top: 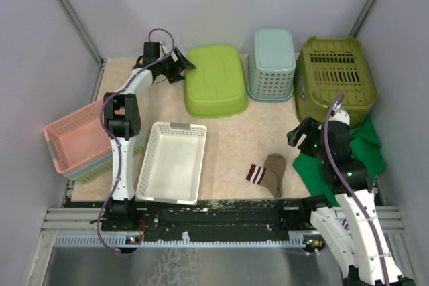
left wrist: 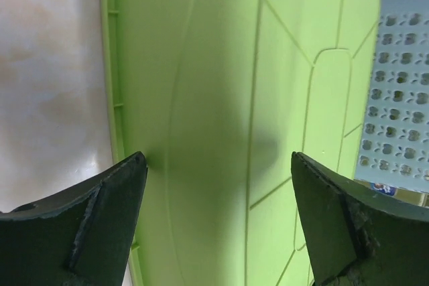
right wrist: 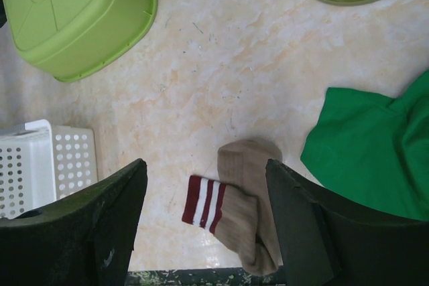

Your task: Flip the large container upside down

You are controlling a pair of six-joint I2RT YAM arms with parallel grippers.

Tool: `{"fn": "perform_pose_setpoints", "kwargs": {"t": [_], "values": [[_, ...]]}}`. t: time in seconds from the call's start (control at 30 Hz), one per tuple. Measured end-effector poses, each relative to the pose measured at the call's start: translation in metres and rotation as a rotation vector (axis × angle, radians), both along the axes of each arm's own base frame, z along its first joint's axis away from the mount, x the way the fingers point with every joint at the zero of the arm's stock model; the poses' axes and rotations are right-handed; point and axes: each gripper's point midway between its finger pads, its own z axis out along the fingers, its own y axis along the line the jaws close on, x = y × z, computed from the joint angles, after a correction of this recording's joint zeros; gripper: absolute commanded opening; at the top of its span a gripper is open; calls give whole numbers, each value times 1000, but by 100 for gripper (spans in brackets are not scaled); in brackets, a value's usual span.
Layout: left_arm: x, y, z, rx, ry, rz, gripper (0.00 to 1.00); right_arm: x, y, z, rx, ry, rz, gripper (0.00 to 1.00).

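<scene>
Lime tub (top: 216, 80) sits bottom-up at 12 o'clock on the table (top: 234, 140). Left gripper (left wrist: 218, 157) at its 10 o'clock edge, jaws spread, gripping nothing. Right gripper (right wrist: 206, 163) at 3 o'clock, jaws spread, near the sock (right wrist: 242, 199).

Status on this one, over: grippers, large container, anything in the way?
Left gripper open, empty, beside lime green tub. Right gripper open, empty, near striped sock. Tub bottom-up on table. Nothing blocking it.
</scene>
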Motion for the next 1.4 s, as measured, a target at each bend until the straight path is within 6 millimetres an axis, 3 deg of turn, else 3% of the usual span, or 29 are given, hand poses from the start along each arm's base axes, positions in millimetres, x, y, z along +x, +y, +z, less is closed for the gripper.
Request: {"fn": "perform_pose_setpoints", "kwargs": {"t": [0.2, 0.33, 0.57, 0.7, 0.87, 0.97, 1.07, 1.2, 1.4], "values": [[15, -12, 15, -71, -70, -27, 91, -11, -2, -1, 8, 9, -10, 71], [26, -16, 15, -100, -97, -32, 91, -12, -2, -2, 14, 17, -14, 71], [39, -9, 35, -79, -150, -1, 92, -13, 0, -3, 26, 24, -10, 71], [33, 3, 51, -13, -158, 36, 92, -12, 3, -6, 36, 38, 1, 71], [-32, 18, 100, 78, -166, 75, 92, -4, 10, -19, 87, 43, -8, 71], [-70, 7, 153, 139, -267, 56, 93, 2, 25, -43, 136, 84, 10, 72], [-117, -7, 192, 191, -358, 17, 93, 4, 56, -64, 146, 151, 82, 72], [-182, -7, 205, 258, -390, -47, 93, 1, 107, -80, 45, 230, 155, 73], [-233, 40, 196, 350, -322, 15, 93, 5, 221, -62, 0, 187, 285, 75]]}}
